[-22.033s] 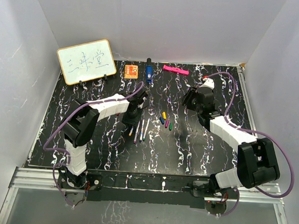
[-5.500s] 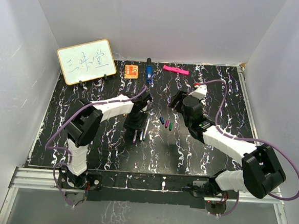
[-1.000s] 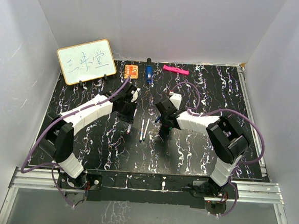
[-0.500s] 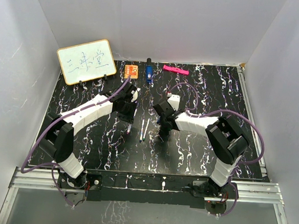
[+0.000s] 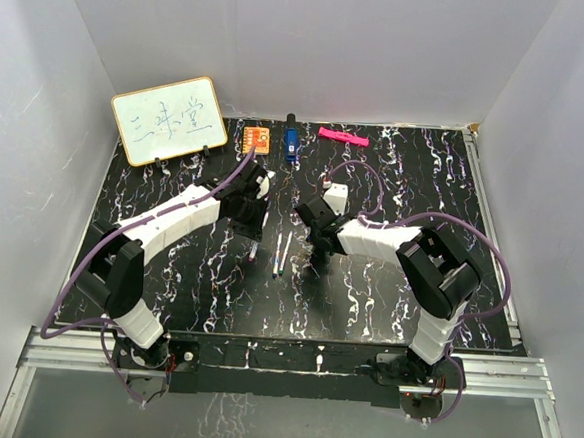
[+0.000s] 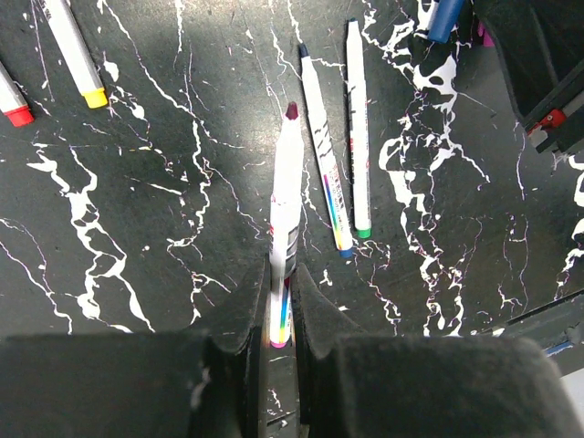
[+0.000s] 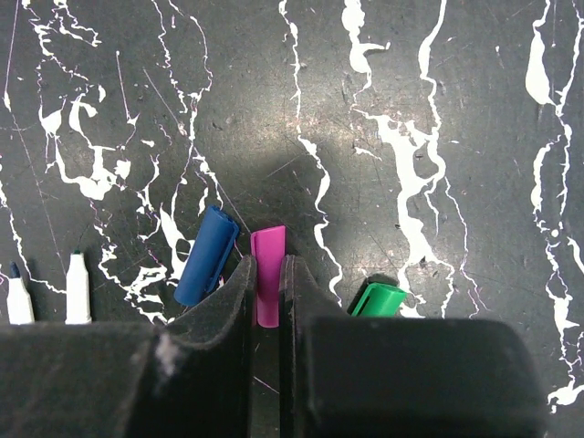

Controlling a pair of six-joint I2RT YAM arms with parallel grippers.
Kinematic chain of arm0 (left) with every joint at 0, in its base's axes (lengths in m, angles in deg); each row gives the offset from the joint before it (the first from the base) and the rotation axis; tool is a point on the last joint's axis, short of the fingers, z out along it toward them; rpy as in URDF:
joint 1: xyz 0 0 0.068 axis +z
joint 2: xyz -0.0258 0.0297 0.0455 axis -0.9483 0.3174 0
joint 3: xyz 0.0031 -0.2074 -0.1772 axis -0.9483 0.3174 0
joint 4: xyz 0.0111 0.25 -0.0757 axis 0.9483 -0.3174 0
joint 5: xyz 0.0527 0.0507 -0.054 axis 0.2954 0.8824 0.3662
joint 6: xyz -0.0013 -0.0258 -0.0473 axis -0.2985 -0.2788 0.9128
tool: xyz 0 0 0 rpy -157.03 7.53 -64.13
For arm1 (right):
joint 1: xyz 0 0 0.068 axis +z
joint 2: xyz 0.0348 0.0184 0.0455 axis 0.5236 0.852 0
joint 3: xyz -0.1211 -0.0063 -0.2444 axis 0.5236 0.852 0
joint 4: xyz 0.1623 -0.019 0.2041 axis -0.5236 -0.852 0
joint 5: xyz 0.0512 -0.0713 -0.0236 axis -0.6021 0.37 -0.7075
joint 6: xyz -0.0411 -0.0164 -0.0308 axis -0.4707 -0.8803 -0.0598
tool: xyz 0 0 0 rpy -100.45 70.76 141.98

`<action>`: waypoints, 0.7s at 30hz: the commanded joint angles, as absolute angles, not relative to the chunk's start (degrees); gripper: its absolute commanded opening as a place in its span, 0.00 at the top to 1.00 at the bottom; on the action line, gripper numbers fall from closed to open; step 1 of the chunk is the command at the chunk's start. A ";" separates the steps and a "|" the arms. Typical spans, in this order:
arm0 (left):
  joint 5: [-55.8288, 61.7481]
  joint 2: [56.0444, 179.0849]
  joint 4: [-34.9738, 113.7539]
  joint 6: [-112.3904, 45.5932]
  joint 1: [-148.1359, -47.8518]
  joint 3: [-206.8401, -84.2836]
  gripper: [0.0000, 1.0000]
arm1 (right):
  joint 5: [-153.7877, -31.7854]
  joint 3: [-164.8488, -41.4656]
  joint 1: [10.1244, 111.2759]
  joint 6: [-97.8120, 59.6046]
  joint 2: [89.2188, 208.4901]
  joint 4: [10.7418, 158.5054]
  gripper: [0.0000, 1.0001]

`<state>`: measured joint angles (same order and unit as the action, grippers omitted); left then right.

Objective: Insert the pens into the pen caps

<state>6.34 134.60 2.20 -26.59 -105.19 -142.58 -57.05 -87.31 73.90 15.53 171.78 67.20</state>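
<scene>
My left gripper (image 6: 281, 274) is shut on a white pen (image 6: 286, 178) with a dark purple tip, which points away from me well above the table. Two more white pens lie beside it, one blue-tipped (image 6: 321, 160) and one green-tipped (image 6: 357, 128). Two pens with yellow (image 6: 75, 50) and red (image 6: 9, 99) ends lie at the upper left. My right gripper (image 7: 267, 265) is shut on the purple cap (image 7: 267, 260), low at the table. The blue cap (image 7: 206, 255) lies to its left and the green cap (image 7: 379, 299) to its right. In the top view the grippers (image 5: 253, 228) (image 5: 320, 243) flank the loose pens (image 5: 281, 253).
A whiteboard (image 5: 169, 120) stands at the back left. An orange block (image 5: 257, 138), a chunky blue object (image 5: 290, 144) and a pink marker (image 5: 342, 136) lie along the back edge. White walls enclose the black marbled table (image 5: 168, 271).
My right gripper has moved across and down to the caps. My left gripper has lifted the pen.
</scene>
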 commanded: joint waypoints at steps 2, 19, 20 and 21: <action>4.72 132.65 2.33 -27.13 -104.73 -141.95 1.00 | -61.02 -84.38 74.33 15.22 175.50 58.30 1.00; -0.52 125.67 20.44 -22.47 -107.13 -131.05 1.00 | -55.86 -77.77 69.64 5.73 145.95 85.26 1.00; -0.35 124.96 22.16 -22.21 -107.96 -130.38 1.00 | -56.85 -76.02 69.52 4.84 143.83 88.91 1.00; -0.30 124.54 23.86 -21.95 -108.73 -129.76 1.00 | -57.85 -74.32 69.47 3.96 141.89 91.82 1.00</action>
<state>1.70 129.55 14.92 -23.85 -106.02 -131.52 -55.41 -79.29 69.59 9.00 148.22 75.28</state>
